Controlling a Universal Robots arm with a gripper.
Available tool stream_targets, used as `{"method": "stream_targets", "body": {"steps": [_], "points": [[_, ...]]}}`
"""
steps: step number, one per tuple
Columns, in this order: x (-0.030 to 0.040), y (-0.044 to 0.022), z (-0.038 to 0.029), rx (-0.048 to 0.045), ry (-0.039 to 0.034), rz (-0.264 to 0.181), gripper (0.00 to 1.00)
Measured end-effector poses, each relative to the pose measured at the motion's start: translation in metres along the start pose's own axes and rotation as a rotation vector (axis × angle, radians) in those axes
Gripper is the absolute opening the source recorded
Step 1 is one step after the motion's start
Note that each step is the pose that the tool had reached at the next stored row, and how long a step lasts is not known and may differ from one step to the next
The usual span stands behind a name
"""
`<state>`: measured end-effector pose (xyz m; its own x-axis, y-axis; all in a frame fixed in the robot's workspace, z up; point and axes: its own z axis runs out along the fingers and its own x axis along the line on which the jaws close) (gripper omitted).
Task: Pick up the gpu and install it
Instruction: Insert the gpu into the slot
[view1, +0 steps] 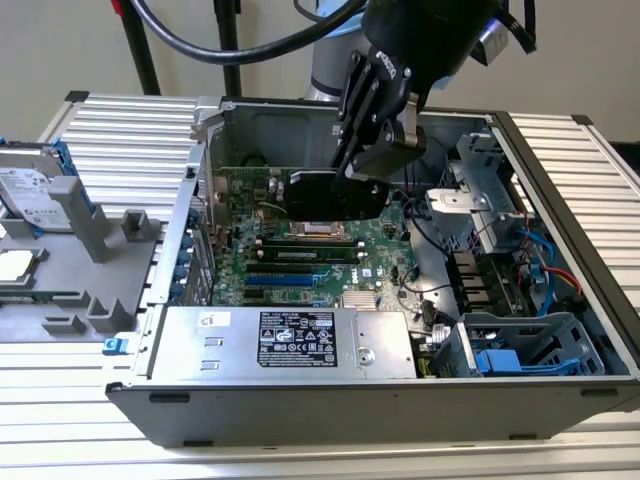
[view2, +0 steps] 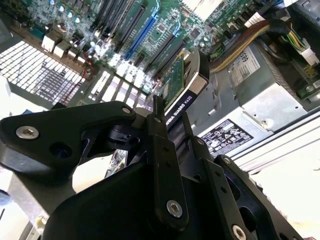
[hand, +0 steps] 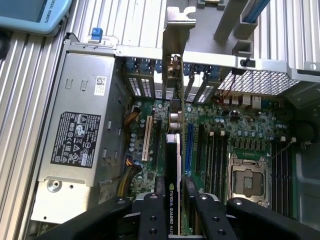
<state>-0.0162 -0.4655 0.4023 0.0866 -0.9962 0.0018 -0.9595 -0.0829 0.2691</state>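
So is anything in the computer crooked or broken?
Nothing looks broken. The gpu is held edge-on by the gripper above the motherboard, not yet seated in a slot. The CPU socket has no cooler on it.

Power supply (view1: 285, 342) beside open motherboard (view1: 300, 262)

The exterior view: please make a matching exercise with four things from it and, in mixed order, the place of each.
Things:
1. gpu
2. power supply
3. hard drive
4. CPU socket

Places:
a. outside the case, at the exterior view's left
b. on the motherboard, just under the held card
c. held in the pincer above the motherboard
d. along the near wall of the case

Pairs: 1-c, 2-d, 3-a, 4-b
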Motion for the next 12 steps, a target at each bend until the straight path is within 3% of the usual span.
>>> {"method": "stream_targets", "body": {"steps": [12], "points": [[0.0,-0.0013,0.0047,0.0,0.0,0.0,0.0]]}}
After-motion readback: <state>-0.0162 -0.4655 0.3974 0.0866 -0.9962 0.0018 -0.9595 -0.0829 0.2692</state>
